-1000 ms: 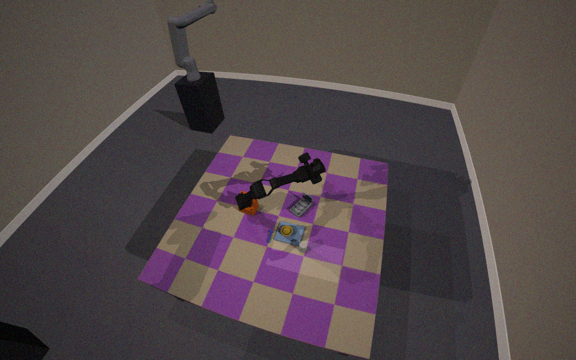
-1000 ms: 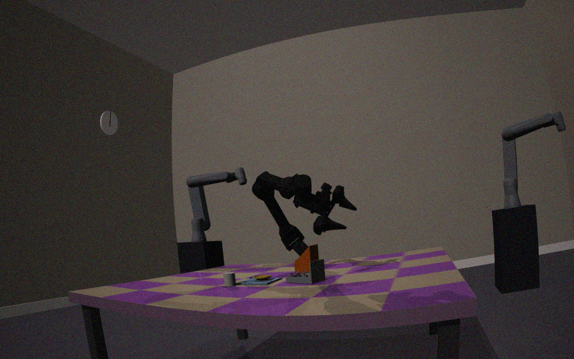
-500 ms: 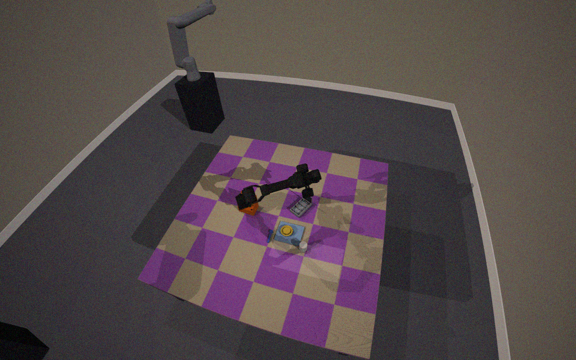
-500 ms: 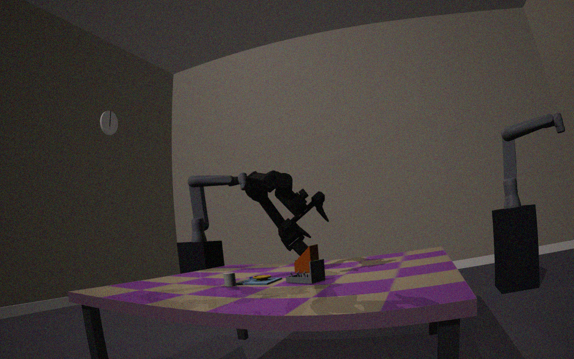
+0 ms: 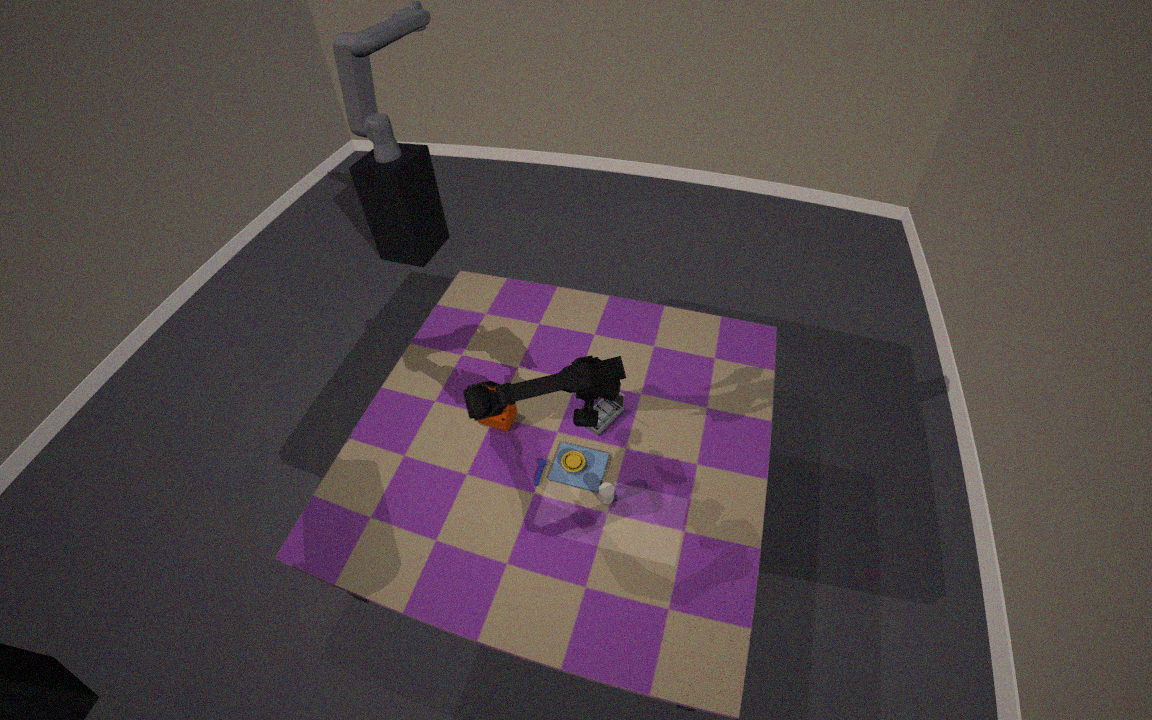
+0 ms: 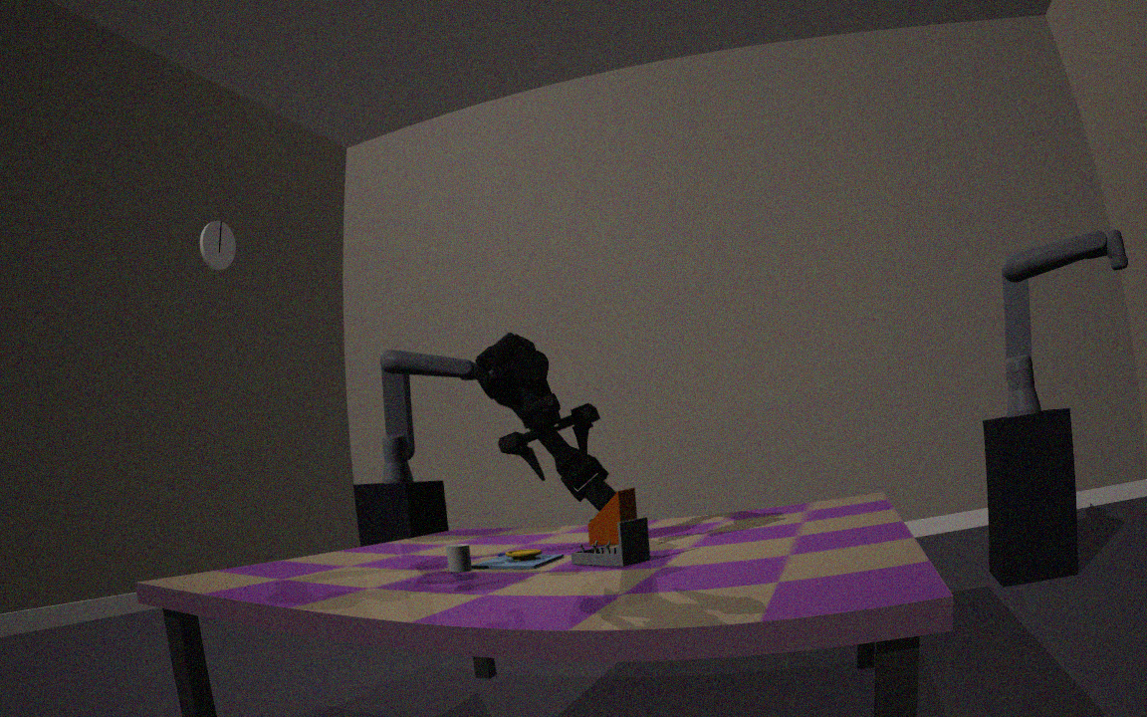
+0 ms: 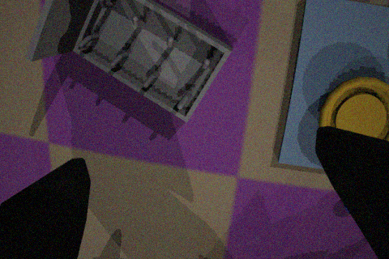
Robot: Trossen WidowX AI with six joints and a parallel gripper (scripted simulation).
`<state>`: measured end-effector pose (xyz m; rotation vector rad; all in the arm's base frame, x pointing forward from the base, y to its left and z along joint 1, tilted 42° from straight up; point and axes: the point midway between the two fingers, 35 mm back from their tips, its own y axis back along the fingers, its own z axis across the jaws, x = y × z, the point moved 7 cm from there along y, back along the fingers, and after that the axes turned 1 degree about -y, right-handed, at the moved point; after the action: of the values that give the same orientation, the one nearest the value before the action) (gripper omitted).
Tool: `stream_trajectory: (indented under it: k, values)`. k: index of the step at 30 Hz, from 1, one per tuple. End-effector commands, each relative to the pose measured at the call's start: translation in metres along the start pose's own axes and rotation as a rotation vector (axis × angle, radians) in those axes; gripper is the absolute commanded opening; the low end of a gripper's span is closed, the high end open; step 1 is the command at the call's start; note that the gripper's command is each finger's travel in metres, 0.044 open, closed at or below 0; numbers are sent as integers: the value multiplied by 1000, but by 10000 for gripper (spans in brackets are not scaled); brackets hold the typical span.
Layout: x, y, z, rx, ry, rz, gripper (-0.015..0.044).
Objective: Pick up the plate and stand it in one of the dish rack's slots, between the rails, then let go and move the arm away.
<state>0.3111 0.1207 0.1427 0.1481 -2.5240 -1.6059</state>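
A yellow plate (image 5: 573, 460) (image 6: 522, 554) (image 7: 361, 106) lies flat on a blue mat (image 5: 597, 469) (image 6: 496, 563) (image 7: 335, 38). The grey dish rack (image 5: 609, 414) (image 6: 611, 551) (image 7: 151, 60) with its rails stands empty just beyond the mat, a dark panel at one end. My gripper (image 5: 589, 402) (image 6: 560, 456) (image 7: 204, 155) is open and empty. It hangs high over the table and points down, between the rack and the plate. In the wrist view one fingertip overlaps the plate's near edge.
A white cup (image 5: 606, 489) (image 6: 458, 558) stands at the mat's corner and a small blue utensil (image 5: 541, 469) lies beside the mat. My orange arm base (image 5: 498, 417) (image 6: 604, 521) is close to the rack. Two grey arms on black pedestals (image 5: 396, 205) (image 6: 1031, 490) stand off the checkered table (image 5: 508, 608).
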Motion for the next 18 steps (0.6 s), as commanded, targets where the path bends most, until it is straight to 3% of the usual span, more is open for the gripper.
stream_trajectory:
  k: [1, 7, 13, 18]
  values:
    - [16, 14, -31, 129, -62, 27, 400]
    - [38, 33, -66, 285, -119, 51, 400]
    - [39, 33, -67, 290, -121, 52, 400]
    - [36, -15, -81, 285, -121, 49, 400]
